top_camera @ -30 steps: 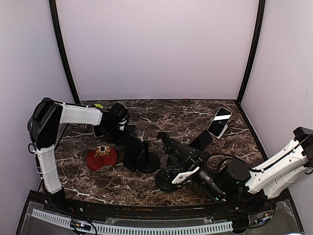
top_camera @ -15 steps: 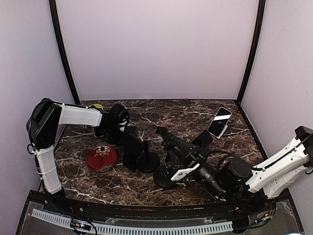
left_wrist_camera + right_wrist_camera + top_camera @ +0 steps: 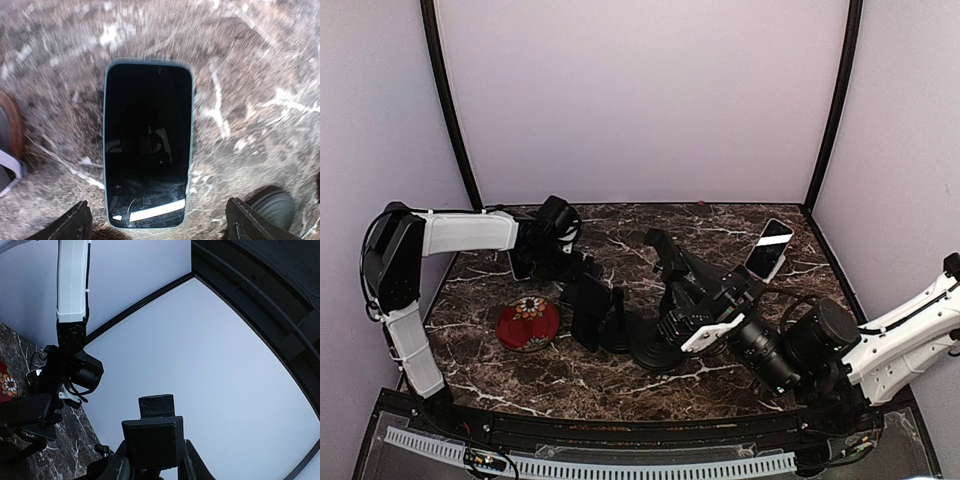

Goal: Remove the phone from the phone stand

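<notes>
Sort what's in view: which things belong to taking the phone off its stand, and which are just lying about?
Job, likely: phone flat under the open left gripper; phone stand clamped by the right gripper.
Lying about: second stand; red dish; white-edged phone at back right.

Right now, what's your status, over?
Left gripper open over a flat phone. Right gripper shut on a stand. Other stand close beside it.

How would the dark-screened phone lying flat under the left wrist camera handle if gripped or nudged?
The dark-screened phone looks rigid, so it probably won't flex. Its glossy glass shows reflections, so it may slip in a grip. Lying flat on the marble table, it would likely slide rather than tip.
</notes>
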`<action>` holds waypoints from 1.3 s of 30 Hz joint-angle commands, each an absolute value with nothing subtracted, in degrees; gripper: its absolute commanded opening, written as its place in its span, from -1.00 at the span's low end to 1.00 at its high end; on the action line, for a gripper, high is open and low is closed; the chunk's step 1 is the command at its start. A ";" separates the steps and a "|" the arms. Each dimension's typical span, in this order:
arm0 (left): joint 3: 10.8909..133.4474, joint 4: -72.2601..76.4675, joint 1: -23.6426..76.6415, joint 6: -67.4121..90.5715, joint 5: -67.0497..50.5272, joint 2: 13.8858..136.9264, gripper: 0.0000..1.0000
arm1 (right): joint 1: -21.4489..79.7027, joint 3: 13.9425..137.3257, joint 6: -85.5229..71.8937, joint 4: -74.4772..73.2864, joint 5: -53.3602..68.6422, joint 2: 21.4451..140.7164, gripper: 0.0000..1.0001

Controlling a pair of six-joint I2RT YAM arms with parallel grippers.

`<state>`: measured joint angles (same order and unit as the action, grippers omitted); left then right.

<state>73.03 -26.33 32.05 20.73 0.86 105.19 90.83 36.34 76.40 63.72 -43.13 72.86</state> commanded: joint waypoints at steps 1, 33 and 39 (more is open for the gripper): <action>77.17 -28.93 32.43 19.32 2.92 100.87 0.92 | 91.31 40.43 80.05 66.87 -40.69 69.25 -1.00; 82.18 -27.30 32.17 16.65 6.33 93.52 0.98 | 59.51 64.01 66.31 55.35 -21.58 81.35 -1.00; 82.60 -26.57 31.54 17.55 7.88 92.02 0.98 | 54.01 74.60 64.21 57.19 -17.32 93.33 -1.00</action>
<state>81.82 -27.51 32.03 17.17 6.22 96.29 56.40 66.92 66.85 48.27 -22.85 88.40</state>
